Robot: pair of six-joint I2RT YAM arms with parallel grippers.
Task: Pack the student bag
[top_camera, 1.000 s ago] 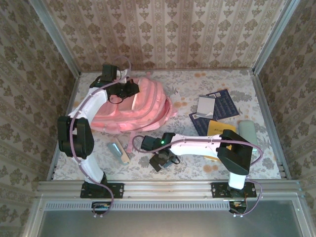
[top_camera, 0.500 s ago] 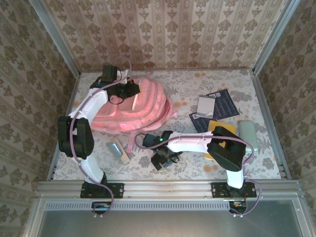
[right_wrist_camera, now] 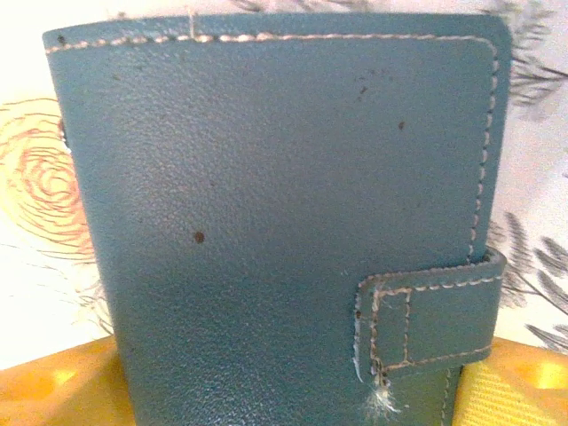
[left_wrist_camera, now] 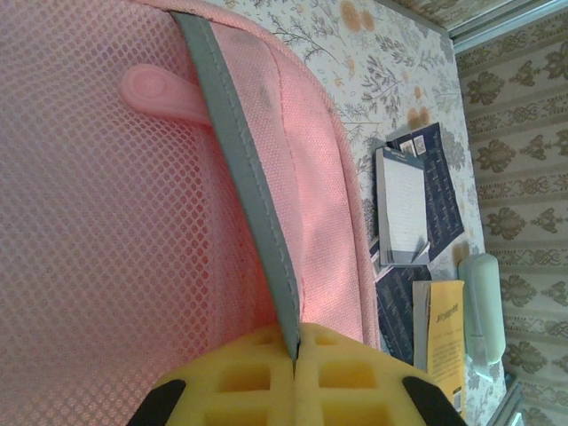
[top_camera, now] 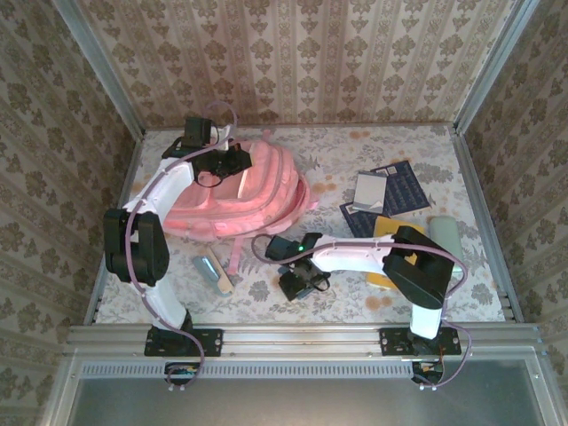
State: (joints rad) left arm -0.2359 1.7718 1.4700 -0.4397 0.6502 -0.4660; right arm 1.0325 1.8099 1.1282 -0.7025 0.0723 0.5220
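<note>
Left gripper point(left_wrist_camera: 293, 359) pinched shut on backpack point(top_camera: 266, 191) grey trim point(left_wrist_camera: 248, 177). Right gripper point(top_camera: 302, 282) straddles blue wallet point(right_wrist_camera: 266, 195), near centre; can't tell if gripping.

Two white-shelled robot arms, the left arm point(top_camera: 164, 186) and the right arm point(top_camera: 351, 256), stand on black base plates point(top_camera: 182, 340) bolted at the near edge of the tabletop point(top_camera: 337, 151). Bulky black housings point(top_camera: 133, 244) mark the joints, and a mauve cable point(top_camera: 220, 108) loops outside each arm. A small green light point(top_camera: 302, 238) glows on the right wrist. The left pincer point(left_wrist_camera: 295, 355) has pale yellow fingers point(left_wrist_camera: 240, 382) moulded with square recesses, set on black mounts point(left_wrist_camera: 160, 404); the right pincer point(right_wrist_camera: 284, 390) shows a deeper orange-yellow.
</note>
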